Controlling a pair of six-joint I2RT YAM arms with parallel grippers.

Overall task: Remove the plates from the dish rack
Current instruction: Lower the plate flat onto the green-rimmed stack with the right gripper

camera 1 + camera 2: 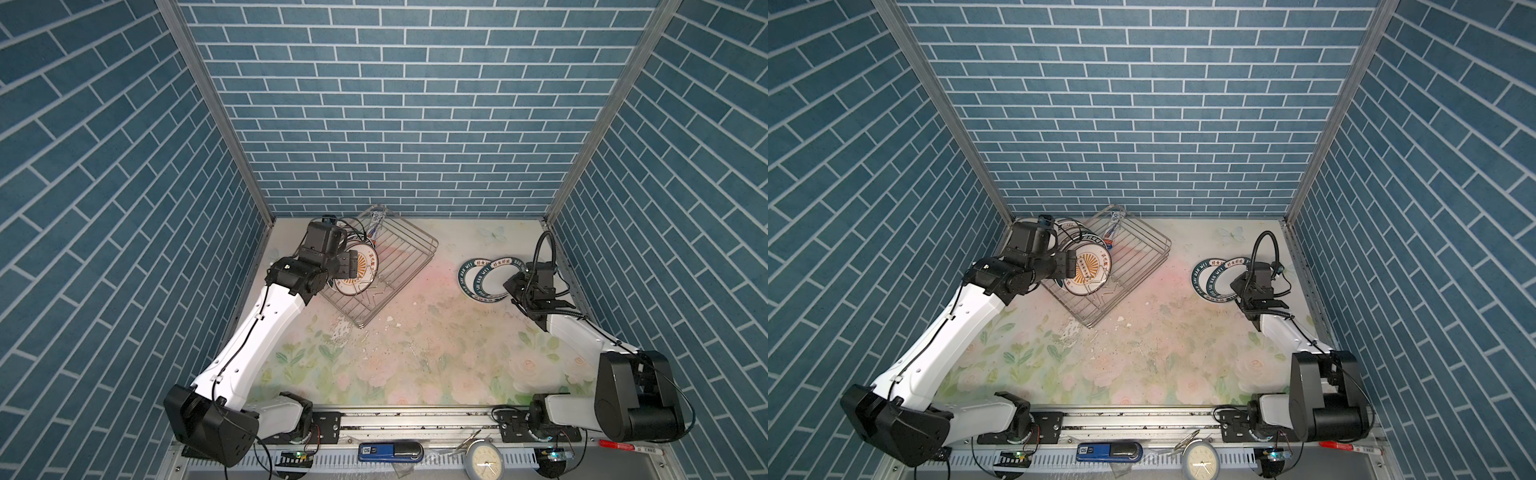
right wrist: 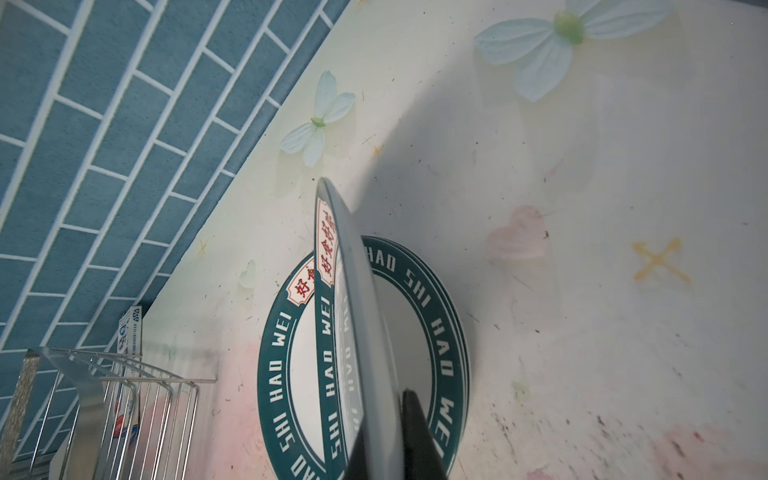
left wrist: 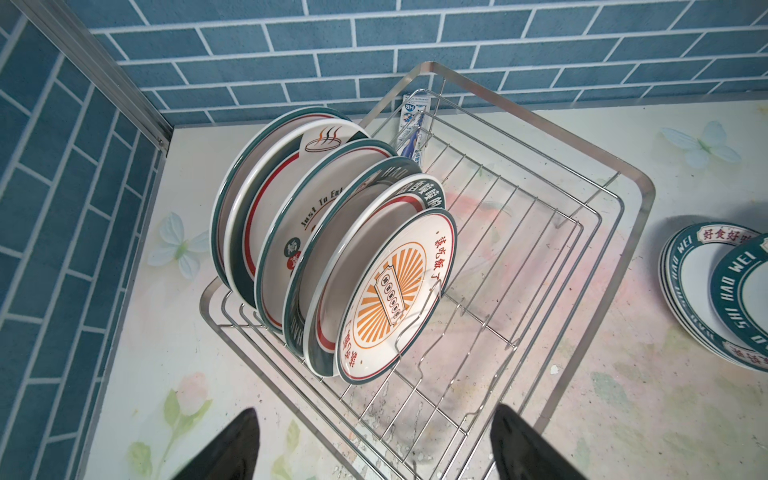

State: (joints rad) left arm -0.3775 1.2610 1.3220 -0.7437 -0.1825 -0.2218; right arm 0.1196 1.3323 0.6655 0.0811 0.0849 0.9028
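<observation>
1. Plates [image 3: 291, 232], six of them, stand on edge in a row at one end of the dish rack [image 3: 647, 199], which sits at the back left of the table [image 1: 415, 345].
2. Front plate [image 3: 395, 291], with an orange sunburst, stands just behind a wire divider [image 3: 417, 311].
3. Left hand [image 3: 374, 449] hovers just before that row, fingers wide apart, holding nothing.
4. Right hand [image 2: 388, 453] is clamped on the rim of a teal-rimmed plate [image 2: 357, 299], tilted on edge above a stack [image 2: 440, 332] of like plates lying flat on the table's right side.
</observation>
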